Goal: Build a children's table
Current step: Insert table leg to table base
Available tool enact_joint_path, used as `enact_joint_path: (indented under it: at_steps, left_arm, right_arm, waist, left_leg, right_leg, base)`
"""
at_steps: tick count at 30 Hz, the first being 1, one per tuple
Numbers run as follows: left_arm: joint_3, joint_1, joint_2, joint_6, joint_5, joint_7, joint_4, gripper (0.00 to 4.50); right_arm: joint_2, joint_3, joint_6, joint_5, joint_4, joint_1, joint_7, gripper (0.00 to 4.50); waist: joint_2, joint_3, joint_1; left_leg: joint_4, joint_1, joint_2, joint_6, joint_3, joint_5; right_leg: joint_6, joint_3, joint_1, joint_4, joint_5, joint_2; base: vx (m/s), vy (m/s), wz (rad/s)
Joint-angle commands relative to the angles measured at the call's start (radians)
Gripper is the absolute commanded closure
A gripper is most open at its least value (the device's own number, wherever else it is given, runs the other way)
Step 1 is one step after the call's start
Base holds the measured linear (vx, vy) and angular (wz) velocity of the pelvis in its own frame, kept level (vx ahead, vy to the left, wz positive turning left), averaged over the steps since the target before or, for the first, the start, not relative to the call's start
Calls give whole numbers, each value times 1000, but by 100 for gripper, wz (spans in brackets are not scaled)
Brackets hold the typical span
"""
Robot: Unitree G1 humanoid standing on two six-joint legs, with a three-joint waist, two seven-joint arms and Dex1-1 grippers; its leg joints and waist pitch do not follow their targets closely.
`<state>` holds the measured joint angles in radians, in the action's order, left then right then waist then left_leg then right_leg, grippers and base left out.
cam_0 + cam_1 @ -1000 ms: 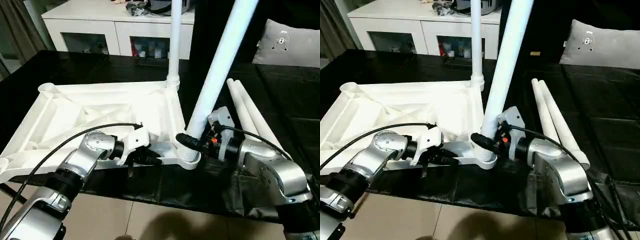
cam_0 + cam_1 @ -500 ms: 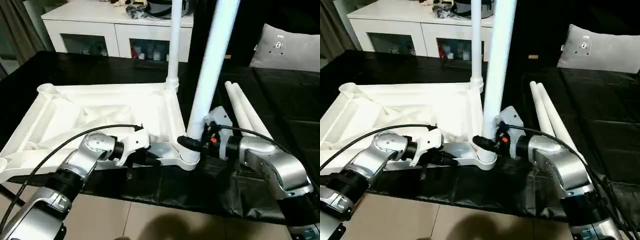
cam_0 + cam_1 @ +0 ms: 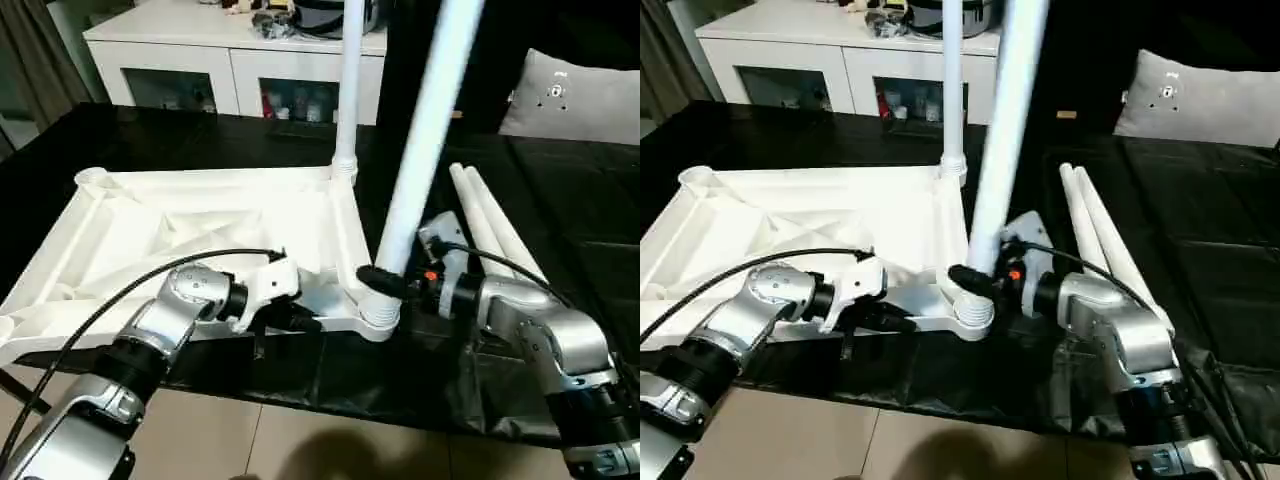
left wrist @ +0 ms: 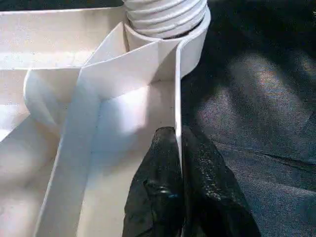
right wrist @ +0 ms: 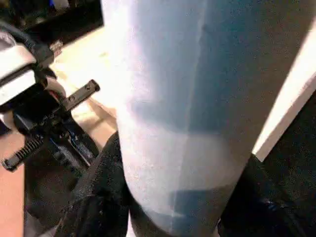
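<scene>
From the head cameras, the white tabletop (image 3: 200, 225) lies underside up on a black-covered worktop (image 3: 560, 210), its ribs and round corner sockets showing. One leg (image 3: 349, 90) stands upright in the far corner socket. A second leg (image 3: 425, 140) rises from the near corner socket (image 3: 380, 310), leaning a little toward the right. The right claw (image 3: 385, 283) pinches this leg low down, just above its ribbed foot. The left claw (image 3: 300, 320) is pressed onto the tabletop's near edge wall, beside that same socket. Two more legs (image 3: 495, 225) lie side by side on the worktop to the right. Behind stand a white cabinet (image 3: 230, 60) with glass doors and a grey pillow (image 3: 575, 95).

In the left wrist view, the black fingers (image 4: 158, 187) are nipped together on the thin white edge wall (image 4: 177, 98), with the threaded leg end (image 4: 165, 15) seated in the socket just beyond.

In the right wrist view, the leg (image 5: 187, 98) stands between the black fingers (image 5: 98, 192), which press it from both sides; the left claw (image 5: 54, 128) shows beyond.
</scene>
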<state>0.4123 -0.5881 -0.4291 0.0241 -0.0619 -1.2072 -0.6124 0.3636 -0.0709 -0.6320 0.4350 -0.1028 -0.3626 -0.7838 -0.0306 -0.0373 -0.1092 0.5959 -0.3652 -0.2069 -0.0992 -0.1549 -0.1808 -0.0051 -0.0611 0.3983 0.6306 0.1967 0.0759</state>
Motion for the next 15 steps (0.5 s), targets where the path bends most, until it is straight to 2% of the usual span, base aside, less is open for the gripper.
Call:
enact_joint_path:
  at_steps: [1, 3, 7, 9, 11, 13, 15]
  left_arm:
    - [-7, 9, 5, -7, 6, 6, -15, 450]
    - [-9, 10, 9, -6, 6, 10, -16, 450]
    - [-28, 7, 30, 1, 10, 42, -34, 450]
    - [-38, 2, 40, 1, 8, 57, -44, 450]
    - [-44, -1, 44, -1, 6, 61, -45, 450]
    - [-46, -1, 45, -1, 6, 61, -46, 450]
    - [-47, -1, 46, -2, 6, 60, -49, 450]
  right_arm:
    - [-11, -7, -16, 8, -43, 27, -7, 262]
    - [-23, 14, 2, 18, -66, 50, -6, 262]
    - [-63, 75, 68, 38, -104, 110, -2, 262]
    - [-63, 70, 110, 33, -84, 151, -11, 262]
    - [-63, 64, 138, 25, -69, 175, -12, 262]
    - [-56, 47, 183, -8, -64, 194, -9, 262]
    - [-39, 14, 258, -69, -70, 208, 0, 262]
  waist:
    - [1, 56, -3]
    - [-2, 56, -4]
    - [-1, 57, -4]
    - [-1, 53, -4]
    - [-2, 49, -5]
    - [-2, 45, -4]
    - [-12, 43, -1]
  left_leg:
    - [-75, 5, -13, -16, -4, -232]
    - [-75, 6, -13, -15, -5, -245]
    - [-77, 6, -14, -11, -4, -252]
    - [-79, 7, -13, -7, -4, -269]
    - [-83, 10, -14, -7, -3, -299]
    - [-86, 13, -13, -10, -2, -326]
    - [-92, 18, -12, -14, 2, -358]
  right_leg:
    - [-177, 41, -50, -86, 214, 58]
    - [-178, 41, -49, -90, 234, 61]
    - [-176, 40, -49, -91, 246, 61]
    - [-169, 39, -47, -97, 282, 62]
    - [-145, 40, -45, -105, 358, 63]
    - [-132, 41, -44, -111, 405, 64]
    - [-111, 38, -43, -119, 469, 65]
  base:
    - [0, 0, 0]
    - [0, 0, 0]
    - [0, 0, 0]
    - [0, 0, 0]
    - [0, 0, 0]
    - [0, 0, 0]
    - [0, 0, 0]
